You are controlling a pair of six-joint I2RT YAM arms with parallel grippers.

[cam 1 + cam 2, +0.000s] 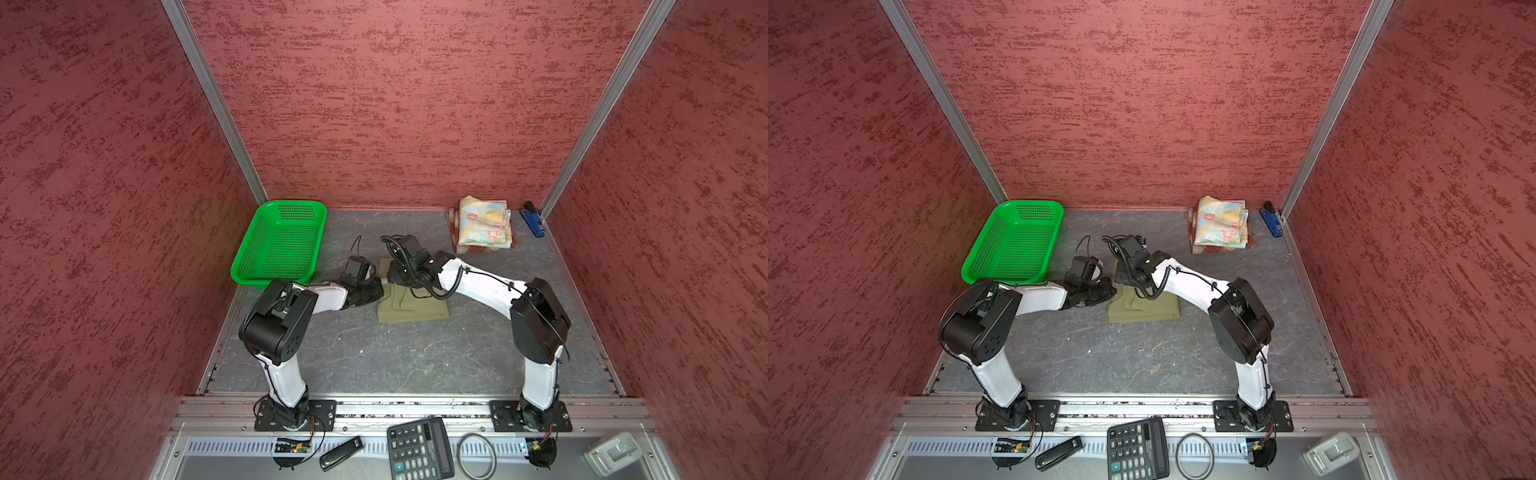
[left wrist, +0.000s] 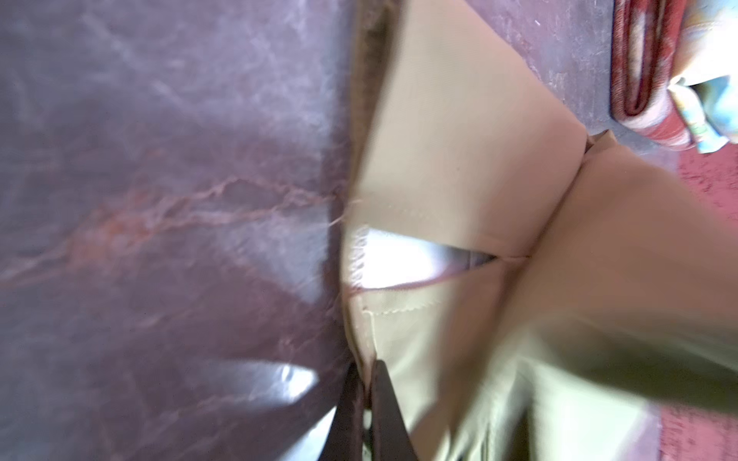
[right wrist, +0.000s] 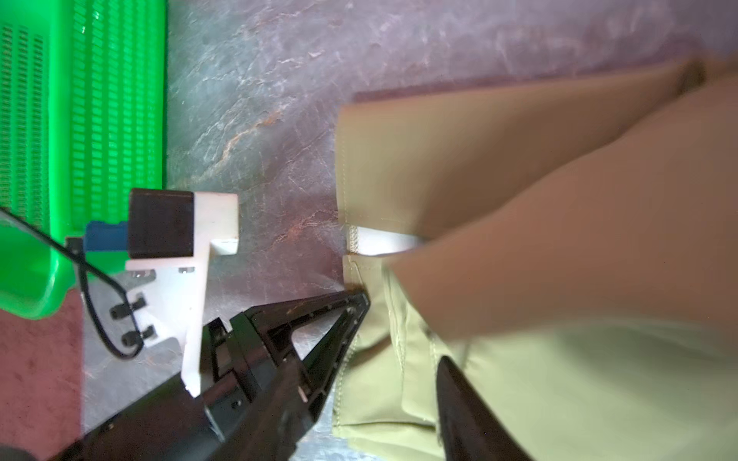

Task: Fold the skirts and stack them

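Note:
The olive skirt (image 1: 411, 307) (image 1: 1144, 309) lies folded at the middle of the table. My left gripper (image 1: 376, 286) (image 2: 365, 371) is shut on its left edge, a thin strip of cloth pinched between the dark fingers. Just beyond it, my right gripper (image 1: 399, 276) (image 3: 369, 371) hovers low over the skirt's far left part. It is open: one finger (image 3: 459, 399) stands off to the side, with cloth lying loose beside it. At the back right, the folded floral skirt (image 1: 484, 226) (image 2: 715, 80) rests on the plaid skirt (image 1: 453, 220) (image 2: 643, 68).
A green mesh basket (image 1: 280, 245) (image 3: 100, 119) stands at the back left, close to the left arm. A blue stapler (image 1: 532, 220) lies in the back right corner. A calculator (image 1: 419, 451) and small items sit on the front ledge. Red walls enclose three sides.

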